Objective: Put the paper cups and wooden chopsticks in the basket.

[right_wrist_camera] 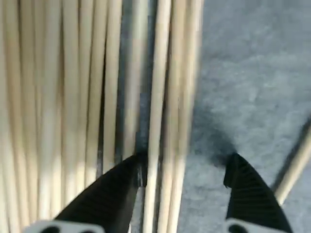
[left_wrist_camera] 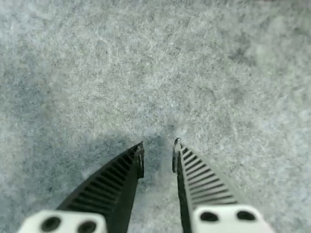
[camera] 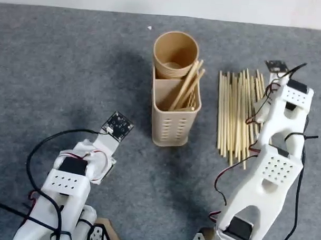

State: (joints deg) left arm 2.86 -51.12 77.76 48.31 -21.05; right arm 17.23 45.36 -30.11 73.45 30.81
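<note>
Stacked paper cups (camera: 175, 53) sit in the upper compartment of the basket (camera: 174, 126) at the centre of the high view, with leaning chopsticks (camera: 188, 87) in its lower compartment. To its right lie the loose chopsticks (camera: 235, 112). The right gripper (right_wrist_camera: 184, 170) straddles a few of them, fingers spread. At lower left, the left gripper (left_wrist_camera: 158, 158) hangs slightly parted over the carpet (camera: 73, 59).

Looks like a robotics lab bench: grey felt-covered table (camera: 67, 59) carrying white printed arms (camera: 266, 176) with loose wiring (camera: 75, 131)

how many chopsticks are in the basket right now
At least 3 chopsticks visible, leaning together in the near compartment of the basket, tips up beside the paper cups in the far one. More may hide behind them.
</note>
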